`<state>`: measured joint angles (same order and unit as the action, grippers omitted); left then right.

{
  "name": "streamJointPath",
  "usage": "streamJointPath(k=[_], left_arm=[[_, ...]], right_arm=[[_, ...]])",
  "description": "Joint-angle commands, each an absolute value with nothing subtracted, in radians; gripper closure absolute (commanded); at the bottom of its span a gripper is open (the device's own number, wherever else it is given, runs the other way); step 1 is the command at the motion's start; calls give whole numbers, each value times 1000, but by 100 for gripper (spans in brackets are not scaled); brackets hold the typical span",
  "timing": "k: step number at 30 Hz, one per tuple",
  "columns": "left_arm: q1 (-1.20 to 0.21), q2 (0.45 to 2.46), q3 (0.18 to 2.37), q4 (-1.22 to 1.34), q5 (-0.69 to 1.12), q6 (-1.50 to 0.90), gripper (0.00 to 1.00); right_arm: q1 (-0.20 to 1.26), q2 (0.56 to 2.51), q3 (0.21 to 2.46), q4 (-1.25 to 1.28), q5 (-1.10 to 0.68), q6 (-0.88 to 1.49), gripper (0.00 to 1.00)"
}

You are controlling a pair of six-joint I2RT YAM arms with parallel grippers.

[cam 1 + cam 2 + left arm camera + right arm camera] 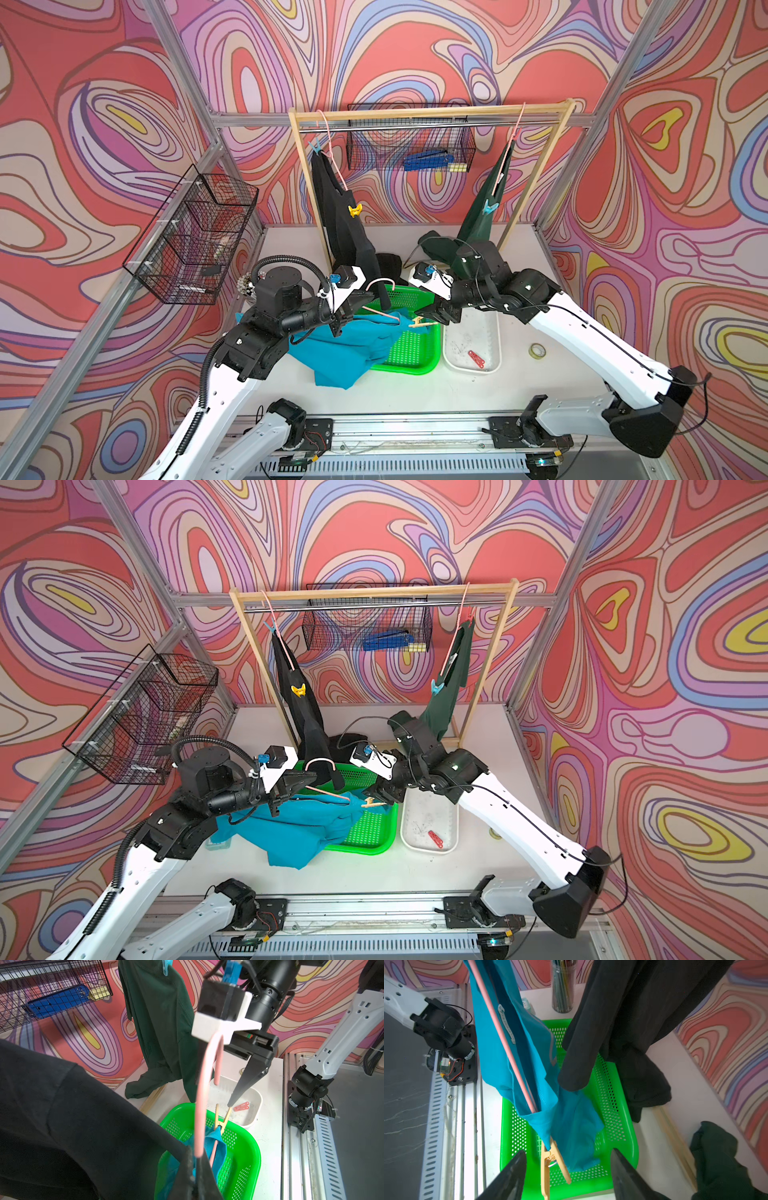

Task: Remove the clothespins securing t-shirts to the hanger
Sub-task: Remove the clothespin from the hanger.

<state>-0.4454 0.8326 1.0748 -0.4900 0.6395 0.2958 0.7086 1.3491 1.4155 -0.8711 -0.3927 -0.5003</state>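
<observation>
Over the green basket: my left jaws clamped on pink hanger, right jaws spread astride beige clothespin, not gripping. One red clothespin in white tray; black t-shirt and green t-shirt still pinned.

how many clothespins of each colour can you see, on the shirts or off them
light blue clothespins: 2
yellow clothespin: 1
red-pink clothespins: 2
beige clothespin: 1
total: 6
</observation>
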Motion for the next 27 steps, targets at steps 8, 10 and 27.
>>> streamJointPath(k=[8, 10, 27], left_arm=[[-445, 816, 1076, -457, 655, 318, 100], [-445, 816, 1078, -460, 650, 320, 100], [-446, 836, 1088, -465, 654, 316, 100]], right_arm=[[714, 1396, 1416, -989, -432, -565, 38], [714, 1396, 1414, -1030, -424, -577, 38], [762, 1349, 1309, -948, -305, -623, 45]])
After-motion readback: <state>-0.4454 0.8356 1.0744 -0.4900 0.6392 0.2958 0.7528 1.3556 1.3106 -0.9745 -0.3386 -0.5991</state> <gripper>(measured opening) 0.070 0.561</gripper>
